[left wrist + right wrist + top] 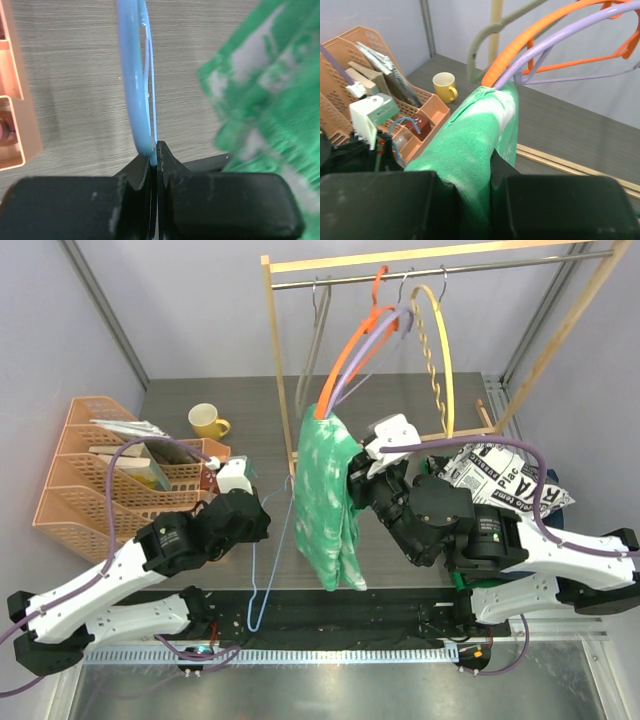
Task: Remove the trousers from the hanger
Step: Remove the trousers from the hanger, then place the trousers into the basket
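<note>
Now freeing the green-and-white mottled trousers [325, 505]
Right gripper [492, 175] clamps them, left gripper [155, 155] pinches the blue hanger [131, 75]; next, probably slide them clear

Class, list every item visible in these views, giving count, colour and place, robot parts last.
rack: one, wooden, table rear
rail hangers: several, grey, orange, purple, yellow, on rack
trousers: one, green-and-white, hanging from rail hangers
blue hanger: one, light blue, table front
newspaper-print garment: one, white-black, table right
mug: one, yellow, table left rear
organiser: one, orange, table left
left gripper: one, black, jaws shut on blue hanger
right gripper: one, black, jaws shut on trousers
</note>
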Robot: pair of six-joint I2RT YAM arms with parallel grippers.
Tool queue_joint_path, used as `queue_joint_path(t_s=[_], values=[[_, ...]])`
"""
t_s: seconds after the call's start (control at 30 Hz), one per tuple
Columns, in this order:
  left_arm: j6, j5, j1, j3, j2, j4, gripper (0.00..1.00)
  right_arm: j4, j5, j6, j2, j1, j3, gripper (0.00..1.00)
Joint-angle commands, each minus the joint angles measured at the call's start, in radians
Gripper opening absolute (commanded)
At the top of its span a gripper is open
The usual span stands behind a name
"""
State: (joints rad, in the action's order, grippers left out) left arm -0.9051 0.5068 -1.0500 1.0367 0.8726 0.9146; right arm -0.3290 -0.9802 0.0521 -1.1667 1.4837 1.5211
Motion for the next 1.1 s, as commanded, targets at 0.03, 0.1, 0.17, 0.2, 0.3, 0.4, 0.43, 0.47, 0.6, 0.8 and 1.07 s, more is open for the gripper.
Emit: queue_joint_path(t_s=[0.03, 0.1, 0.17, 0.2, 0.3, 0.4, 0.43, 0.47, 0.6, 0.8, 1.07], values=[[0.012, 0.056, 0.008, 0.006, -0.038, 0.024, 0.00, 0.053, -0.172, -0.021, 0.100, 0.000, -0.114, 0.01], [0.015, 0.064, 0.007, 0.011, -0.047, 0.036, 0.00, 0.054, -0.225, -0.050, 0.122, -0.005, -0.180, 0.01], [0.023, 0.067, 0.010, 0.014, -0.053, 0.038, 0.00, 0.054, -0.236, -0.098, 0.160, -0.022, -0.272, 0.01], [0.025, 0.068, 0.010, 0.019, -0.053, 0.043, 0.00, 0.051, -0.235, -0.141, 0.173, -0.026, -0.300, 0.01], [0.028, 0.067, 0.011, 0.026, -0.060, 0.046, 0.00, 0.018, -0.230, -0.221, 0.217, -0.049, -0.398, 0.01], [0.031, 0.067, 0.010, 0.036, -0.063, 0.044, 0.00, -0.016, -0.244, -0.311, 0.243, -0.065, -0.478, 0.01], [0.034, 0.067, 0.010, 0.037, -0.066, 0.044, 0.00, -0.024, -0.242, -0.348, 0.249, -0.072, -0.514, 0.01], [0.037, 0.068, 0.010, 0.039, -0.064, 0.043, 0.00, -0.031, -0.238, -0.368, 0.254, -0.094, -0.530, 0.01], [0.041, 0.064, 0.010, 0.042, -0.067, 0.043, 0.00, -0.056, -0.209, -0.438, 0.295, -0.174, -0.605, 0.01], [0.043, 0.052, 0.010, 0.031, -0.072, 0.030, 0.00, -0.018, -0.046, -0.471, 0.315, -0.446, -0.654, 0.01], [0.041, 0.052, 0.010, 0.028, -0.096, 0.046, 0.00, 0.128, 0.432, -0.403, 0.245, -0.923, -0.608, 0.01]])
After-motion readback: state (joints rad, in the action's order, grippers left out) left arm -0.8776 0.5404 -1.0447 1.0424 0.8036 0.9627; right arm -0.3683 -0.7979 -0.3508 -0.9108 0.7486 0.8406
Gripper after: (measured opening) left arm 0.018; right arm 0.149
